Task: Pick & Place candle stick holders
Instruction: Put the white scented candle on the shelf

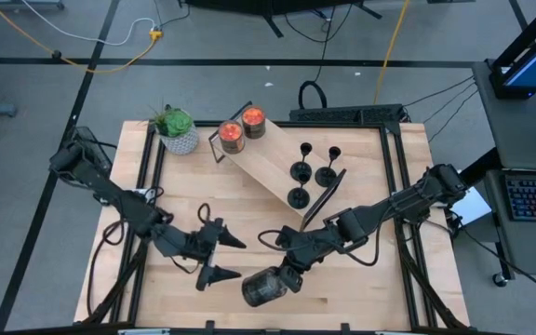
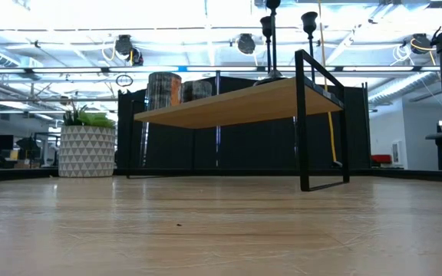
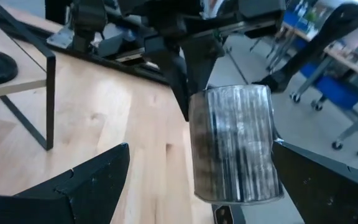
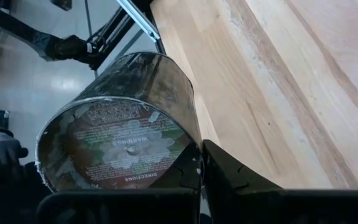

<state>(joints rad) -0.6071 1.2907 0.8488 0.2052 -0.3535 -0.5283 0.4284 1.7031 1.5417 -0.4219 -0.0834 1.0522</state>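
I read the right gripper (image 1: 277,281) as clamped on a dark ribbed jar candle (image 1: 261,288), near the front edge of the table (image 1: 408,279). In the right wrist view the jar (image 4: 120,134) sits against the finger with its label-bearing bottom face toward the camera, and in the left wrist view it (image 3: 235,143) is off the table top. Its long axis looks roughly level in the high view, running out from the fingertips toward the table's front left.

The left gripper (image 1: 223,258) hovers just beside it, fingers spread wide apart, and holds nothing. The jar lies between those open fingers' line of sight, so the left arm is the nearer free one.

The candle stick holders (image 1: 311,172) are not in either gripper. Three of them stand upright on the right end of the small wooden shelf (image 1: 268,167), well apart from both grippers, toward the table's rear. Two more jar candles (image 1: 242,130) stand on the shelf's left end, next to a potted plant (image 1: 177,130).

The relation that governs my coming move: the left gripper lies to the left of the right gripper. I judge that the held jar must be passed to the left gripper before release.
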